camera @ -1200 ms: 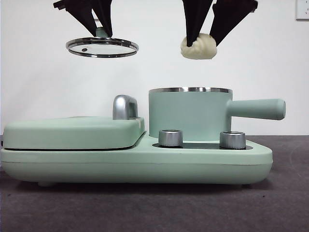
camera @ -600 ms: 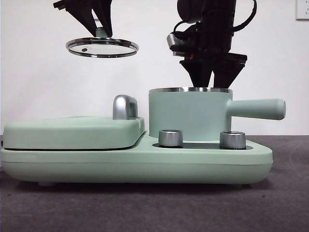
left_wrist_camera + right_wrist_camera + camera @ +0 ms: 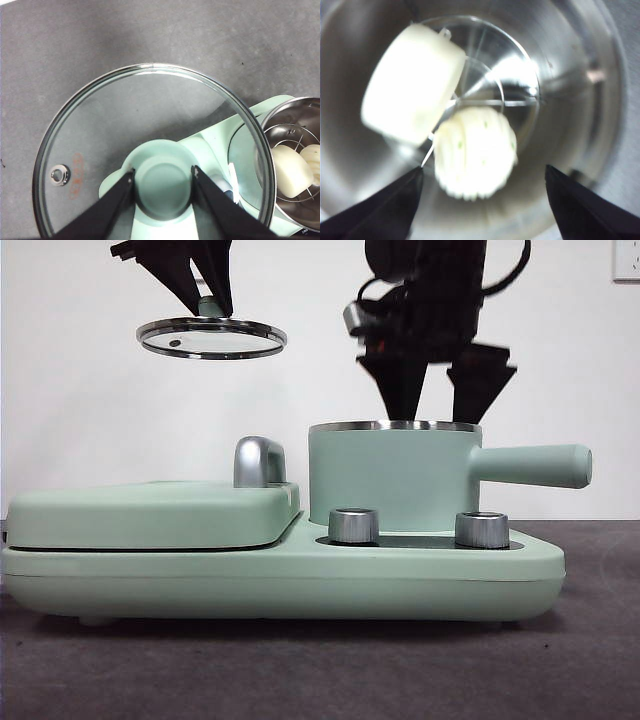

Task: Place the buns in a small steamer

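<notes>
Below the spread right tool [image 3: 482, 175], both buns [image 3: 475, 150] sit inside the steamer [image 3: 390, 475].

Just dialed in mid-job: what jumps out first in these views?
Both buns, the smooth bun and the ridged bun, lie side by side on the rack inside the small steamer. The right gripper hangs open above them, while the left gripper holds the glass lid aloft by its knob.

Buns in the steamer
Both buns [image 3: 475, 152] lie side by side, touching, inside the steamer [image 3: 392, 478]; the lid [image 3: 211, 338] hangs above the grill plate [image 3: 150, 515] to its left.
</notes>
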Controlling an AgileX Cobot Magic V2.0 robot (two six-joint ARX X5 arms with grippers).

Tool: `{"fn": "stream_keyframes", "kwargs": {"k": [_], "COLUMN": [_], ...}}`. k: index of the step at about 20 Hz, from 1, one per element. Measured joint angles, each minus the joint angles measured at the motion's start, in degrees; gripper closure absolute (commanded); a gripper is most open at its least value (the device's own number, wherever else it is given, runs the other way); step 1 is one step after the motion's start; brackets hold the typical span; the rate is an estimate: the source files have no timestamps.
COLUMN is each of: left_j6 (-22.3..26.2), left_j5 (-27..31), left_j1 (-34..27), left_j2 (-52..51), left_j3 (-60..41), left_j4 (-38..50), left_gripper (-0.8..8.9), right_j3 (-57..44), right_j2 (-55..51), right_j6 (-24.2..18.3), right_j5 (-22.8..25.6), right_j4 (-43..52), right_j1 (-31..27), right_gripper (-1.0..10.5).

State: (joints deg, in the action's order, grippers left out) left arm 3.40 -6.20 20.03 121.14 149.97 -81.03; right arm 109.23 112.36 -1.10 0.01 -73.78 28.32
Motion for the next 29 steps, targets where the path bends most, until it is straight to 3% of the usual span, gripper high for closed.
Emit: {"fn": "stream_keyframes", "kwargs": {"k": [2, 6, 10, 19, 23, 29], "left_j6": [0.0, -0.48, -1.29, -1.33, -1.29, -0.37], "left_j5": [0.0, 0.0, 0.02, 0.0, 0.0, -0.02], "left_j1": [0.0, 0.26, 1.38, 10.03, 14.95, 19.52], "left_j2": [0.0, 0.0, 0.0, 0.0, 0.0, 0.0], "left_j3": [0.0, 0.0, 0.0, 0.0, 0.0, -0.2], "left_j4": [0.0, 0.0, 0.0, 0.0, 0.0, 0.83], "left_gripper": [7.63, 7.63, 7.63, 7.63, 7.63, 7.63], "right_j3": [3.28, 3.82, -2.03, -29.18, -42.82, -53.81], "right_j2": [-0.81, -6.95, -20.09, -56.94, -74.05, -92.02], "right_j6": [0.02, 1.05, 2.51, 3.13, 3.43, 3.96], "right_j5": [0.02, -0.02, -0.94, -3.34, -6.38, -9.9], "right_j4": [-3.02, -3.13, -3.13, -2.67, 5.81, 6.78], "right_j1": [-0.24, -0.28, -0.13, 0.09, 0.09, 0.09], "right_gripper": [5.5, 4.0, 4.0, 4.0, 4.0, 4.0]}}
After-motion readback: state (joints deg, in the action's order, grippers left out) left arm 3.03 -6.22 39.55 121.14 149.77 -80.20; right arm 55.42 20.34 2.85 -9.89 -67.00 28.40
